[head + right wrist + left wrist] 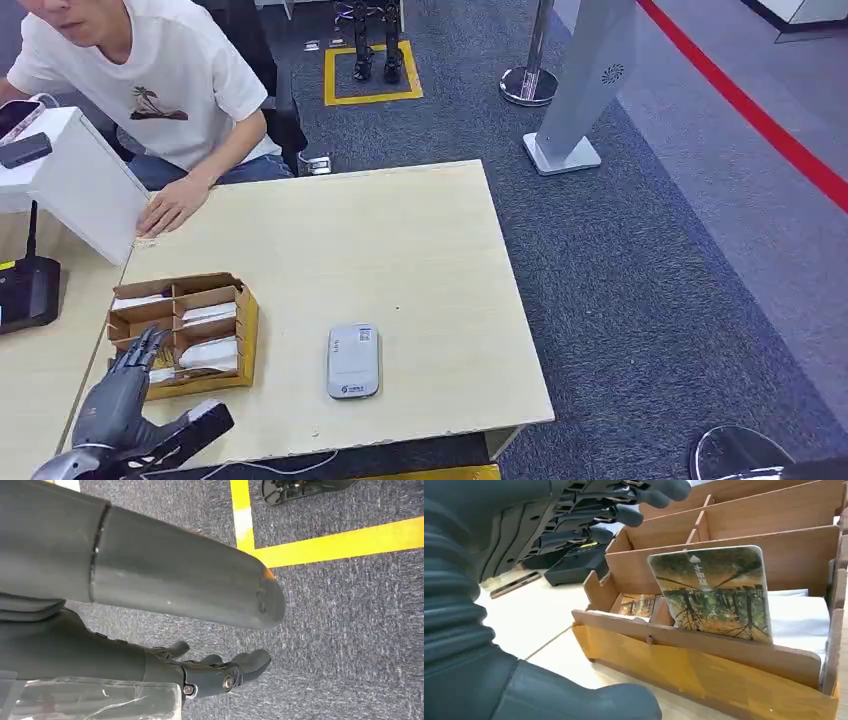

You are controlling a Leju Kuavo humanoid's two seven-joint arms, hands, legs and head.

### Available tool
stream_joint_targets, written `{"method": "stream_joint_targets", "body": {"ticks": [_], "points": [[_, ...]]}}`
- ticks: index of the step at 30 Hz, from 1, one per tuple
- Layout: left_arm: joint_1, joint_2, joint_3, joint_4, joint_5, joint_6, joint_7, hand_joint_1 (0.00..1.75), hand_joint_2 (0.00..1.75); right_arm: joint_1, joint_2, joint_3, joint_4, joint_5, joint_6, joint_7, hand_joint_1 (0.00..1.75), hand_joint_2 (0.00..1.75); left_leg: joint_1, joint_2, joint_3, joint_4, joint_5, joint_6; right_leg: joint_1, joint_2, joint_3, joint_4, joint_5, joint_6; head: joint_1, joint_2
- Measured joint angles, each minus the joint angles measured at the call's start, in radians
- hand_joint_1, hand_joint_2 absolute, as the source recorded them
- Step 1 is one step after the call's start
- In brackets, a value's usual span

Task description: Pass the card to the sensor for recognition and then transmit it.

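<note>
Card (716, 592) stands upright in box (247, 335), thin, stiff, likely slippery; pinch its free upper edge. Left hand (125, 385) at seven o'clock, fingers spread, empty.

The card (713, 592) stands in the wooden divider box (704, 677), its lower edge hidden behind the box's front wall, and the print on it is too small to read. In the head view the left hand (130, 385) covers the box's near left corner. The sensor (353, 360) bears a logo too small to make out. The person (150, 90) is cut off by the picture's top edge.
</note>
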Motion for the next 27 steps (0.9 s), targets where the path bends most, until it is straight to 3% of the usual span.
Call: {"method": "stream_joint_targets", "body": {"ticks": [27], "points": [[-0.019, -0.007, 0.015, 0.011, -0.003, -0.021, -0.010, 0.00, 1.75, 0.001, 0.000, 0.000, 0.000, 0.001, 0.002, 0.003, 0.00, 0.00, 0.000, 0.000, 0.000, 0.000, 0.000, 0.000, 0.000, 0.000, 0.000, 0.000, 0.000, 0.000, 0.000, 0.000]]}}
